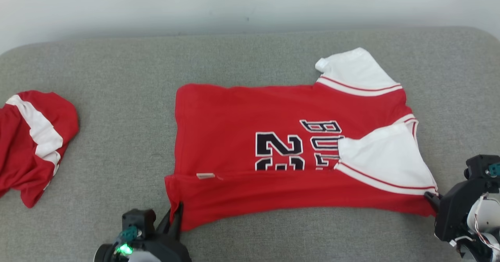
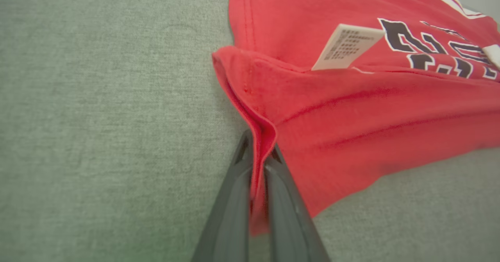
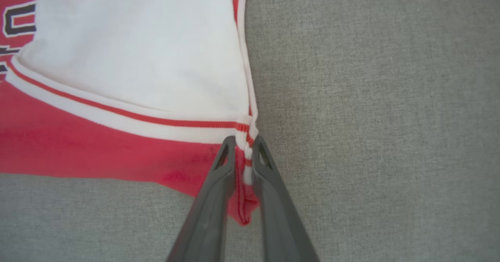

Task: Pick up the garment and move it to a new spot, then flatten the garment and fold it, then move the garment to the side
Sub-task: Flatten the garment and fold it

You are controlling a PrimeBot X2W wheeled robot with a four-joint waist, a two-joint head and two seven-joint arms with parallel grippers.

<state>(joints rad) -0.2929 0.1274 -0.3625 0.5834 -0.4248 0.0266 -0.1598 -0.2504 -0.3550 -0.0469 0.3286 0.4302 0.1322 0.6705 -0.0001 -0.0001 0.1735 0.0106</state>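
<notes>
Left gripper (image 1: 175,215) up front, pinched tight on the jersey (image 1: 234,137) at its near hem corner; right gripper (image 1: 430,196) clamped on the near sleeve corner. Jersey lies half-folded on the cushion (image 1: 117,66). Soft, light, floppy cloth, I'd say: 2 corner grips should carry the fold without sagging.

The black left gripper (image 1: 175,215) bears slim dark-grey fingers (image 2: 230,215) and a green light (image 1: 125,249); the right gripper (image 1: 431,196) shows seemingly white-and-red wires (image 1: 483,230).
</notes>
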